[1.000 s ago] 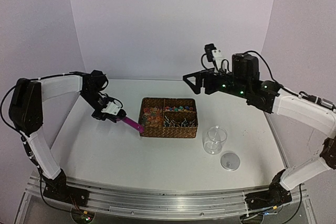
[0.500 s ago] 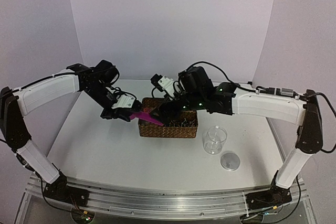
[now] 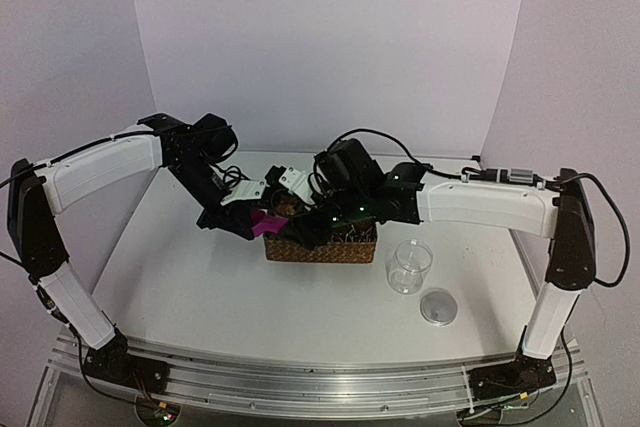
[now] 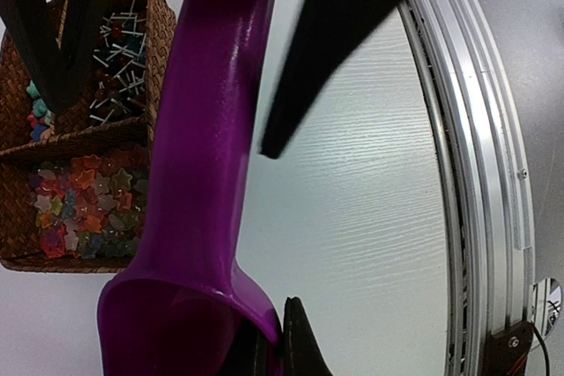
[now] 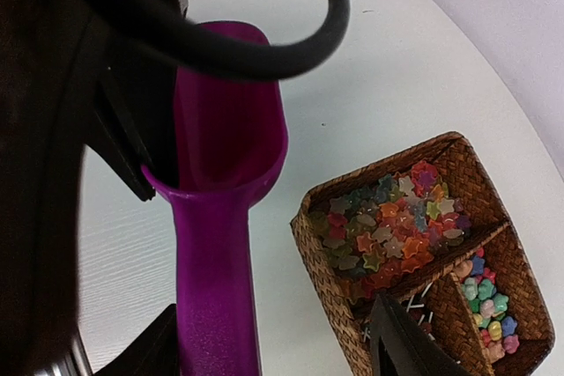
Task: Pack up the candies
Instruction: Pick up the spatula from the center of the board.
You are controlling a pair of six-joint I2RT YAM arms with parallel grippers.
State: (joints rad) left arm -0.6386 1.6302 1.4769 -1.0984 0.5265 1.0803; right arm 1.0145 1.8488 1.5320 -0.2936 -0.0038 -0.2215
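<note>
The candies are tiny star-shaped sweets in mixed colours (image 5: 397, 226) in one compartment of a wicker basket (image 3: 345, 247); they also show in the left wrist view (image 4: 84, 204). My left gripper (image 3: 240, 219) is shut on the rim of the magenta scoop's (image 3: 266, 222) bowl, just left of the basket. In the left wrist view the left gripper (image 4: 280, 345) pinches the scoop (image 4: 211, 129) at the bowl's edge. My right gripper (image 5: 273, 323) is open, with its fingers on either side of the scoop's handle (image 5: 216, 305), not closed on it. The bowl looks empty.
The basket's other compartments hold small round sweets (image 5: 485, 301) and white-stick pieces (image 4: 119, 59). A clear plastic cup (image 3: 409, 265) stands right of the basket, with its round lid (image 3: 438, 306) flat on the table in front. The two arms crowd together over the basket's left end.
My right arm has come down and left from above the basket's right end to the scoop's handle. My left arm has raised and turned the scoop by the basket's left end.
</note>
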